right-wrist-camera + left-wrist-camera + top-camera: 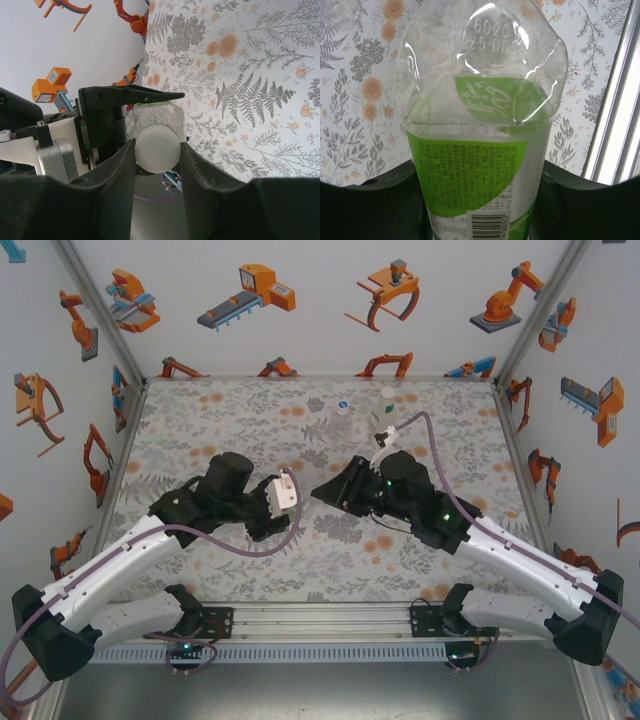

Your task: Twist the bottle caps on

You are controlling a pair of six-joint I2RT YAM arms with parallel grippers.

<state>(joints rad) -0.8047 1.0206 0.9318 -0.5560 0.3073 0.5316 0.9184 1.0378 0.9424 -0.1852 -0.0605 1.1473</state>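
Note:
A clear bottle (480, 150) with a green and white label lies clamped between the black jaws of my left gripper (480, 200), its crumpled base pointing toward the camera. In the right wrist view a white bottle cap (156, 152) sits on that bottle's neck (152, 117). My right gripper (157, 146) is shut on the cap, one finger on each side. From above, the left gripper (290, 502) and the right gripper (322, 492) meet nose to nose at the middle of the table.
Two more bottles stand at the back of the flowered table: a clear one with a blue cap (343, 408) and a green-tinted one (385, 405). Walls close in the left, right and back. A metal rail (320, 620) runs along the near edge.

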